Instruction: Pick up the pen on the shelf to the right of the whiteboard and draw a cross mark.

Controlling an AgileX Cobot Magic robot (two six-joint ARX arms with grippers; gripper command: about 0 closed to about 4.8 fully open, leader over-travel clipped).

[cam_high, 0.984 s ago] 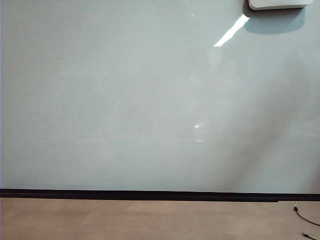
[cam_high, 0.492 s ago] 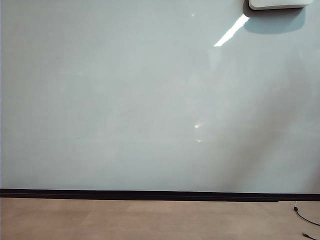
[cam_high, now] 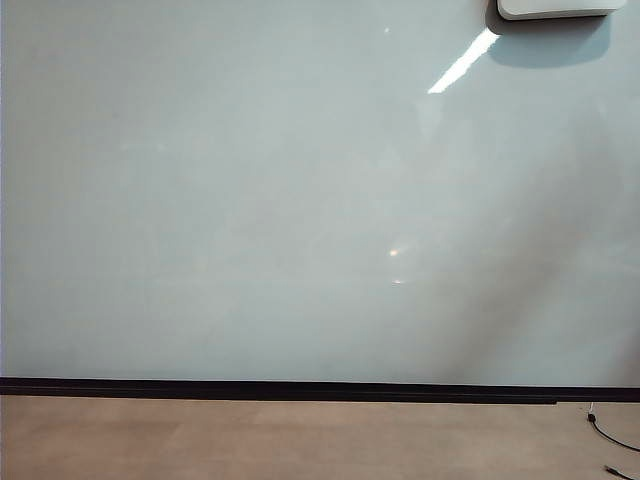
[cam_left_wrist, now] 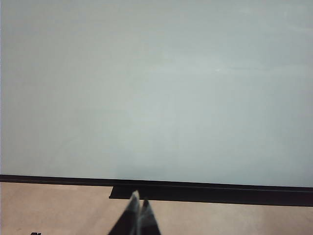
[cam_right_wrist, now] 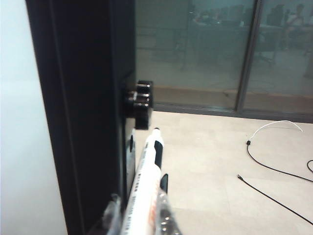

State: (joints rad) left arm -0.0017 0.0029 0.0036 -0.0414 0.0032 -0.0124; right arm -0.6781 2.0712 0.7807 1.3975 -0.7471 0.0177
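Pen: white marker (cam_right_wrist: 146,181) with a dark band near its far end; it lies lengthwise between the right gripper's fingers, beside the black frame at the board's right edge; the exterior view does not show it
Right gripper: (cam_right_wrist: 139,220) at the board's right edge, out of the exterior view; its clear finger pads flank the pen on both sides, jaws drawn in close about the barrel; whether they already pinch it or stand just short, I cannot tell
Why held so: the fingers line up along the barrel, which I judge gives a square pinch and leaves the writing end free to reach the board
Shelf: no ledge shows plainly; a black knobbed bracket (cam_right_wrist: 139,103) juts from the frame just beyond the pen's far end; what bears the pen from below is hidden
Left gripper: (cam_left_wrist: 137,208) low before the board, near the black strip (cam_left_wrist: 210,192) along its lower edge; fingers pressed together, nothing between them; I judge it parked clear of the work
Board: whiteboard (cam_high: 250,200) glossy and bare; no cross mark on it in any view
Stage: I judge the pick-up is in hand; drawing not yet begun
Floor: loose cables (cam_right_wrist: 274,171) lie well apart from the pen
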